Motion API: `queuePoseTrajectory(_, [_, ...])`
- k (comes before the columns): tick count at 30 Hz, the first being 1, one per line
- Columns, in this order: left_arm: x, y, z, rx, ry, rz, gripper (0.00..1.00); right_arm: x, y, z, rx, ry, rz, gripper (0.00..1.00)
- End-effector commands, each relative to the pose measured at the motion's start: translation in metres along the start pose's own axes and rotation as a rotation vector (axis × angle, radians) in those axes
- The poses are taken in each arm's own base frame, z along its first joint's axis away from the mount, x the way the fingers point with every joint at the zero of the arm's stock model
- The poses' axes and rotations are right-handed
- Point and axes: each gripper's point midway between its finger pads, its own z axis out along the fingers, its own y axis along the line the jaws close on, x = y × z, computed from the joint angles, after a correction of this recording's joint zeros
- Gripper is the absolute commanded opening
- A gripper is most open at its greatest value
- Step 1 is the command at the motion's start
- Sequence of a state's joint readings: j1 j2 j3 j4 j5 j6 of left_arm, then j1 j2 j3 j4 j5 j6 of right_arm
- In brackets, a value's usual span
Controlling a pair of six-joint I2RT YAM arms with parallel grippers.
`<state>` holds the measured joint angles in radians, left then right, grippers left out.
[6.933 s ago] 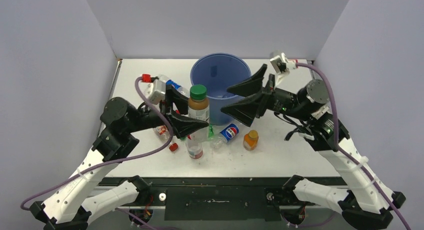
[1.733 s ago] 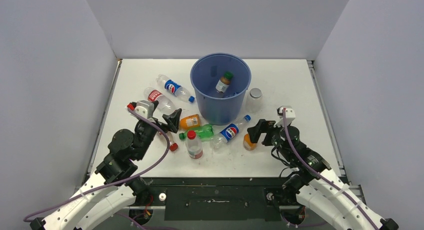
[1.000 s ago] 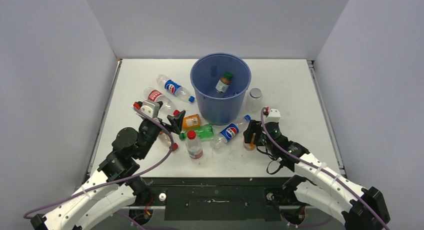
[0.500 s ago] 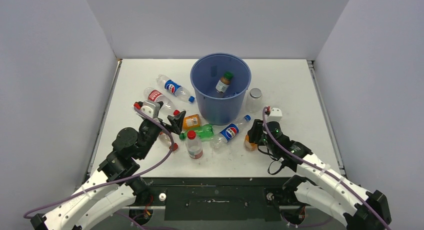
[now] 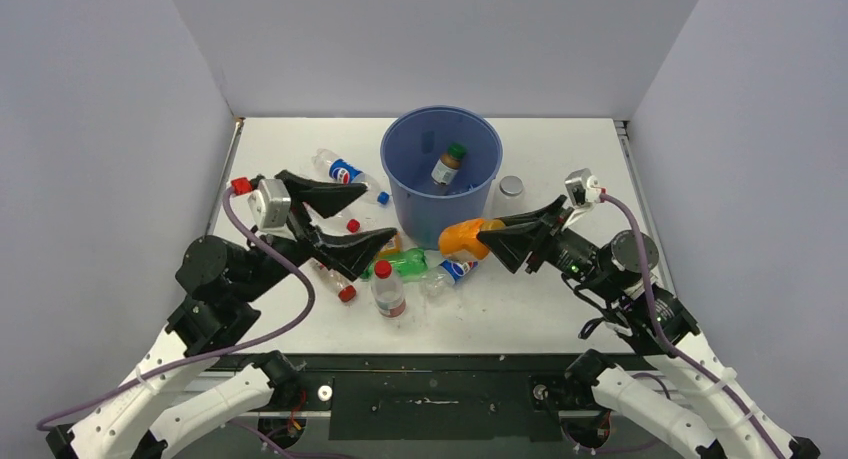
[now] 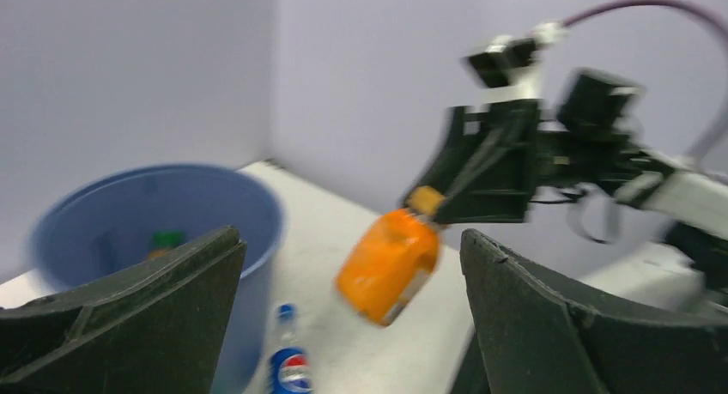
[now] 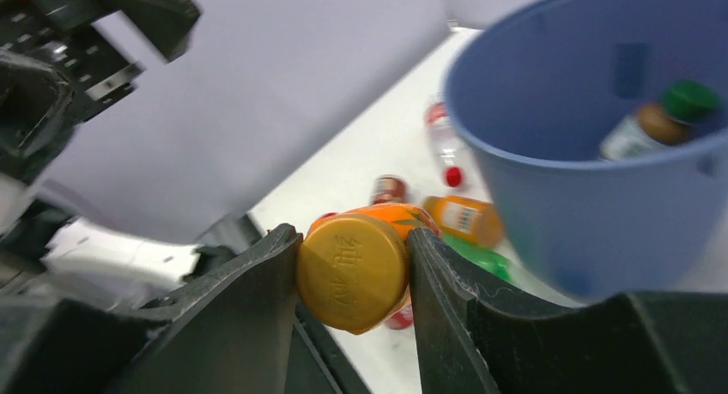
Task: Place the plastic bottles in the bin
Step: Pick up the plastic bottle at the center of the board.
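Red-capped clear bottle [image 5: 385, 289] nearest table's near edge, green bottle [image 5: 402, 263] lying just behind. Right gripper [image 5: 488, 233] pinching orange juice bottle [image 5: 458, 239] by cap, off table, beside bin [image 5: 430, 214]. Left gripper [image 5: 372, 214] fingers spread wide, empty. Green-capped brown bottle [image 5: 447, 165] inside bin, table's far middle

Pretty much just Pepsi to read here

The Pepsi globe logo sits on the blue-label bottle [image 6: 289, 370] and on a second blue-label bottle [image 5: 345, 171]. The orange bottle [image 5: 458, 239] has raised characters on its cap [image 7: 352, 272], too blurry to make out, and the other labels are too small.
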<state>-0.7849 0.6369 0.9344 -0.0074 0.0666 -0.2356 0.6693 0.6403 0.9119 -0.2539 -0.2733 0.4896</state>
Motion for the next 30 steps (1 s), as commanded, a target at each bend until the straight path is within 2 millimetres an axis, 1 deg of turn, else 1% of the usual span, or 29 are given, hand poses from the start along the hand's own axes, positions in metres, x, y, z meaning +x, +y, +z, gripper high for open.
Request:
queuePoseTrajectory(1, [-0.002, -0.100, 0.002, 0.545, 0.137, -0.174, 0.96, -0.031, 0.084, -0.004, -0.438, -0.060, 0.026, 0.05])
queuePoseTrajectory(2, [-0.001, -0.108, 0.001, 0.597, 0.161, -0.202, 0.96, -0.036, 0.093, -0.007, -0.485, -0.072, 0.033, 0.05])
queuePoseTrajectory(3, [0.000, -0.110, 0.002, 0.613, 0.170, -0.208, 0.96, -0.040, 0.100, -0.009, -0.524, -0.082, 0.037, 0.05])
queuePoseTrajectory(5, [0.004, -0.109, 0.005, 0.611, 0.187, -0.195, 0.96, -0.043, 0.111, -0.012, -0.591, -0.081, 0.042, 0.05])
queuePoseTrajectory(7, [0.008, -0.110, 0.004, 0.628, 0.211, -0.178, 0.96, -0.044, 0.117, -0.013, -0.628, -0.071, 0.052, 0.05])
queuePoseTrajectory(10, [0.020, -0.113, 0.003, 0.668, 0.274, -0.162, 0.96, -0.042, 0.119, -0.009, -0.635, -0.060, 0.059, 0.05])
queuePoseTrajectory(12, [0.032, -0.109, 0.006, 0.651, 0.334, -0.161, 0.96, -0.041, 0.117, -0.005, -0.616, -0.050, 0.063, 0.05])
queuePoseTrajectory(17, [0.052, -0.099, 0.012, 0.591, 0.402, -0.126, 0.96, -0.038, 0.117, 0.001, -0.599, -0.033, 0.056, 0.05])
queuePoseTrajectory(21, [0.065, -0.094, 0.018, 0.556, 0.468, -0.070, 0.96, -0.038, 0.119, 0.005, -0.584, -0.012, 0.047, 0.05])
queuePoseTrajectory(24, [0.070, -0.096, 0.021, 0.551, 0.499, -0.016, 0.98, -0.040, 0.123, 0.008, -0.587, -0.005, 0.040, 0.05])
queuePoseTrajectory(26, [0.074, -0.099, 0.022, 0.557, 0.514, 0.007, 0.85, -0.040, 0.125, 0.010, -0.589, 0.002, 0.037, 0.05])
queuePoseTrajectory(30, [0.078, -0.104, 0.022, 0.572, 0.525, 0.022, 0.51, -0.041, 0.127, 0.012, -0.588, 0.018, 0.031, 0.05])
